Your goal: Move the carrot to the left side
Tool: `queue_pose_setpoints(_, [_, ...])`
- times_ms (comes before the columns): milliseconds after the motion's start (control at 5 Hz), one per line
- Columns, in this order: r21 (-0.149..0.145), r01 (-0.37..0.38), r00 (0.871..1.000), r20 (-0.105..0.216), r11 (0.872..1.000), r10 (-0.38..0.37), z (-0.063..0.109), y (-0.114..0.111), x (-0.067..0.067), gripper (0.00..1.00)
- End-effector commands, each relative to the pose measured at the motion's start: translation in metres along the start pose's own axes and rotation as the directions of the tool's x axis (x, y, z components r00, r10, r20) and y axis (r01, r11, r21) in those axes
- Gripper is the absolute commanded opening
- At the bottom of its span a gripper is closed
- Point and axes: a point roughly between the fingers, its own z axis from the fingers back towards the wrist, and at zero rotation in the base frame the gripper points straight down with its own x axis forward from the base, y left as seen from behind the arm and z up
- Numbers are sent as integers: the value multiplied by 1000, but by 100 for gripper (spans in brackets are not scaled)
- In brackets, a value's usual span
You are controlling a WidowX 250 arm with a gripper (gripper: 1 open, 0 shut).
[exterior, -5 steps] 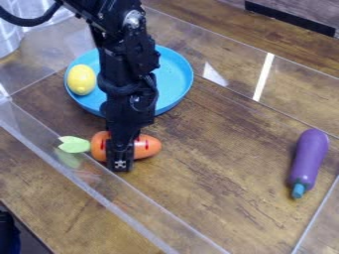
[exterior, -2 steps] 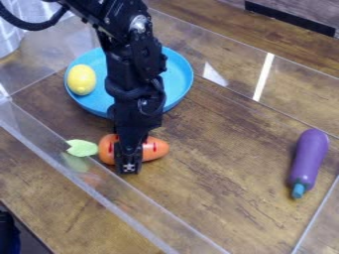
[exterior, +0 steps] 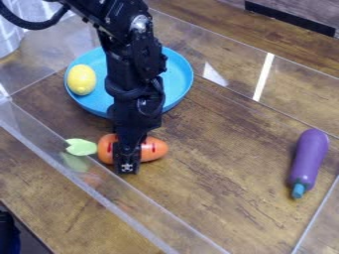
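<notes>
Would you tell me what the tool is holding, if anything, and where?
The tool straddles the middle of the carrot; I can't tell whether it grips.

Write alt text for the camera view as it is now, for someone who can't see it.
A black robot tool reaches down over an orange toy carrot with a green top, on a wooden table. Behind it sits a blue bowl with a yellow ball at its left edge; a purple eggplant lies at the right.

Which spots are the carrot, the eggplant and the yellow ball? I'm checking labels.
Carrot (exterior: 157,149): camera view, orange body right of the gripper.
Eggplant (exterior: 308,157): camera view, purple body.
Yellow ball (exterior: 82,78): camera view, its middle.
</notes>
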Motion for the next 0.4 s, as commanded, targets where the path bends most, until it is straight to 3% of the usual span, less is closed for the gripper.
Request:
queue_pose_setpoints(0, [37, -40, 999, 10, 999, 40, 8, 16, -2, 0])
queue_pose_setpoints(200, [44, -55, 998, 1, 997, 55, 8, 15, 0, 0])
